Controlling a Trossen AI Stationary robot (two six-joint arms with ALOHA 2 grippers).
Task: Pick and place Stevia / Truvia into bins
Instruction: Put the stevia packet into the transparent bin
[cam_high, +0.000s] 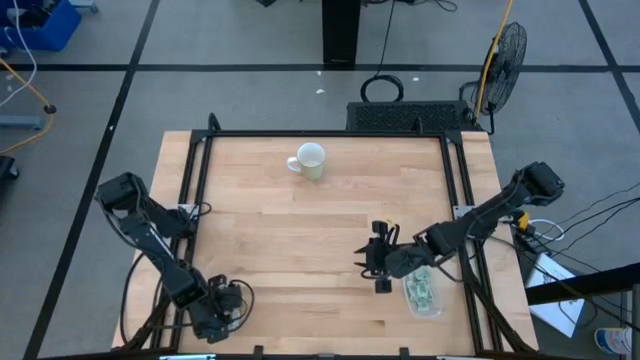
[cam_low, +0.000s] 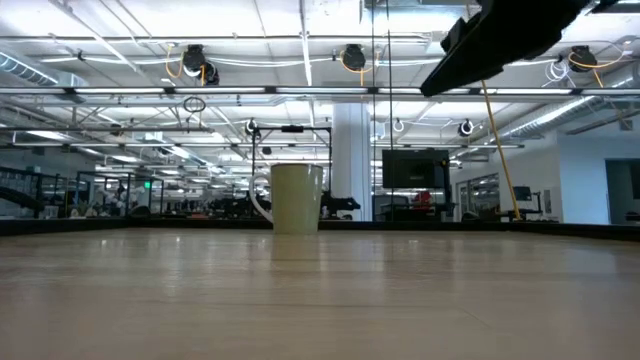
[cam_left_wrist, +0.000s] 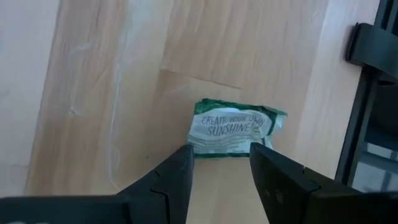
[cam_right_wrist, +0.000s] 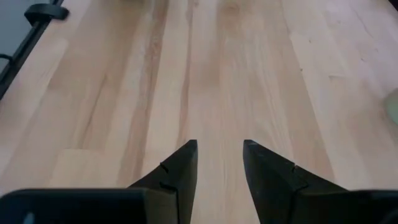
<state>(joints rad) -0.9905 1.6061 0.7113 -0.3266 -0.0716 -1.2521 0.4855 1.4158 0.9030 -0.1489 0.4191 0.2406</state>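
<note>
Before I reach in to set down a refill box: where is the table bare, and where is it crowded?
Bare wood runs across the middle of the table, from the mug at the far edge down toward the near edge. Crowded spots: the near right, where the right gripper hangs beside the clear bin, and the near-left corner, where the left gripper sits over a packet.

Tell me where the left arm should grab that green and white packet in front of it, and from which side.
Come straight down from above. The packet lies flat on the table, so only its edges offer a hold. Pinch along its length at the near long edge, where the left end effector already sits open with a finger on each side. It looks crumpled, so some paper probably stands proud enough to catch.
</note>
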